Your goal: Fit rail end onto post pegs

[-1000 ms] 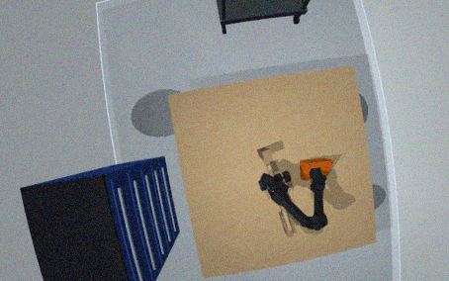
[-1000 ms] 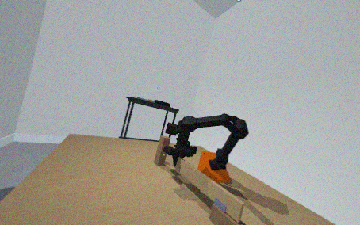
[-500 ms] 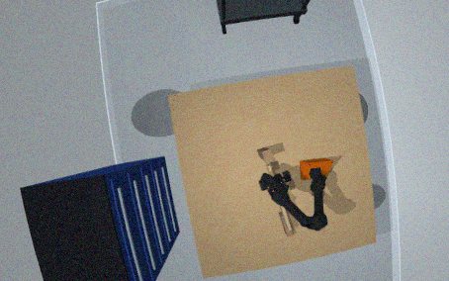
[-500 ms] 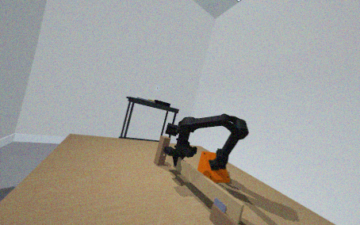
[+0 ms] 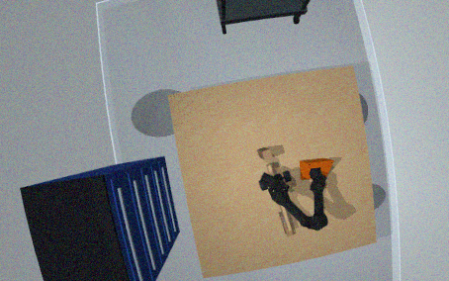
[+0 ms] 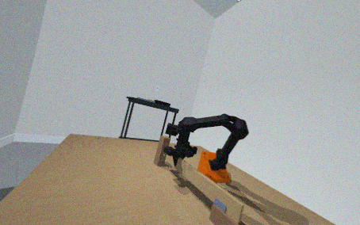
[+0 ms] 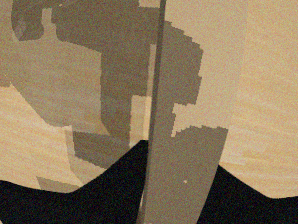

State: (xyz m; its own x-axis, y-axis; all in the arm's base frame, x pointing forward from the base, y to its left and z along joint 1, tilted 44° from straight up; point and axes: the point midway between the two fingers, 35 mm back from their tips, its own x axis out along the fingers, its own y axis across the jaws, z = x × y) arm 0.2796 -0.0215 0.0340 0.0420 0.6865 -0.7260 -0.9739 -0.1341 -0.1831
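Observation:
The wooden post [image 5: 264, 152] [image 6: 162, 151] stands upright beyond my gripper. Its pegs cannot be made out. My gripper [image 5: 276, 180] [image 6: 177, 162] [image 7: 164, 148] points down and is shut on the long wooden rail [image 6: 210, 188] [image 7: 215, 55], near its post-side end. In the wrist view the rail runs between both black fingers. That end is close to the post, but the fingers hide whether it touches, and the holes are not visible. The far end is at the low footboard block [image 6: 222, 219], by a blue bracket [image 6: 220, 204]; its exact seating is unclear.
The arm's orange base [image 5: 309, 168] [image 6: 204, 166] stands beside the rail. The wooden table top [image 5: 223, 124] [image 6: 99, 178] carries shadows of the arm and rail. A blue cabinet [image 5: 106, 218] and a black side table [image 5: 262, 11] [image 6: 152, 104] stand off the table.

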